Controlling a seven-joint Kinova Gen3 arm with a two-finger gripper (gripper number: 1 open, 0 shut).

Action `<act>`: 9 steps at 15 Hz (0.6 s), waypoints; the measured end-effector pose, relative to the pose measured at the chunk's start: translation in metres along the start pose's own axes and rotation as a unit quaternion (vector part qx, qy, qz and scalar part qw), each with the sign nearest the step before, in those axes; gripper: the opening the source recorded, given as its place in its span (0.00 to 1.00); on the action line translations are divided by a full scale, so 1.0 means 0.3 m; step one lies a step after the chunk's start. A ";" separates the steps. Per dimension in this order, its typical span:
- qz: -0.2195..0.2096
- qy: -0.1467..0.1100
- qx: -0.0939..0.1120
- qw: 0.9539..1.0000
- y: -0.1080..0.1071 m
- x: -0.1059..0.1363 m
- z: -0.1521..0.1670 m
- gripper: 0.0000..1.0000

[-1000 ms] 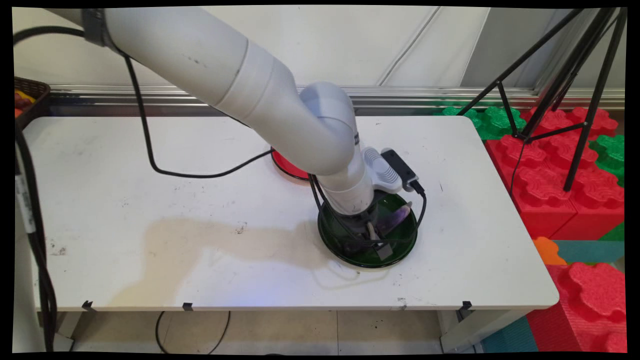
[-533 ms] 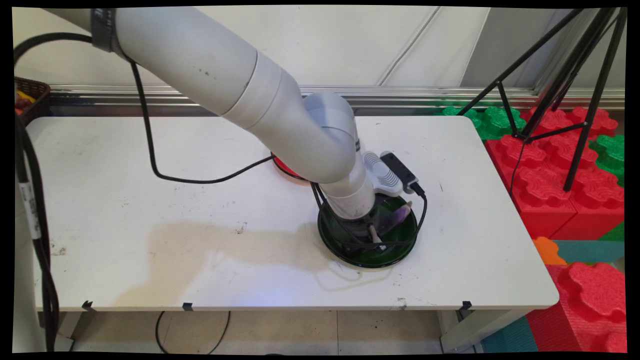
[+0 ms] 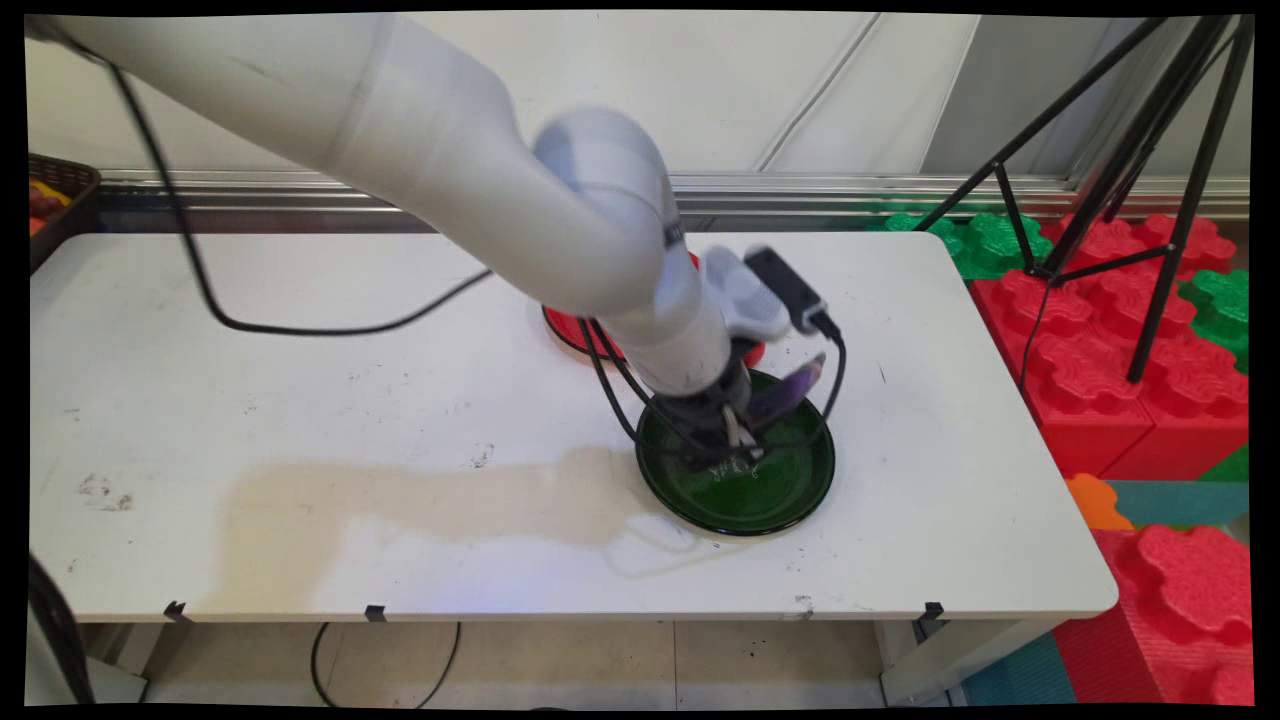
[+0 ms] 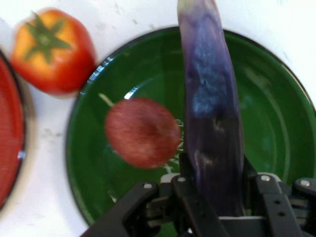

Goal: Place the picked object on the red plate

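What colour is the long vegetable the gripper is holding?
Purple, with a paler bluish patch: an eggplant. Hand view shows it best.

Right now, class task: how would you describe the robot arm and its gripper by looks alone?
The arm is white, built of thick round tube links with a rounded elbow joint. Thin black cables hang from it and loop around the wrist. A ribbed white block with a black box sits at the wrist. The gripper is black, a jointed linkage with silver screw heads.

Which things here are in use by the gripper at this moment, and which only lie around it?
In use:
- gripper, shut on the purple eggplant
- green plate, below the eggplant

Lying about:
- red apple, on the green plate
- tomato, on the table beside the plate
- red plate
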 end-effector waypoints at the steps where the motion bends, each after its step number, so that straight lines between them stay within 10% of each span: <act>1: 0.002 0.010 0.004 1.000 -0.016 0.008 -0.045 0.00; 9: 0.004 0.056 0.032 0.998 -0.148 0.024 -0.287 0.00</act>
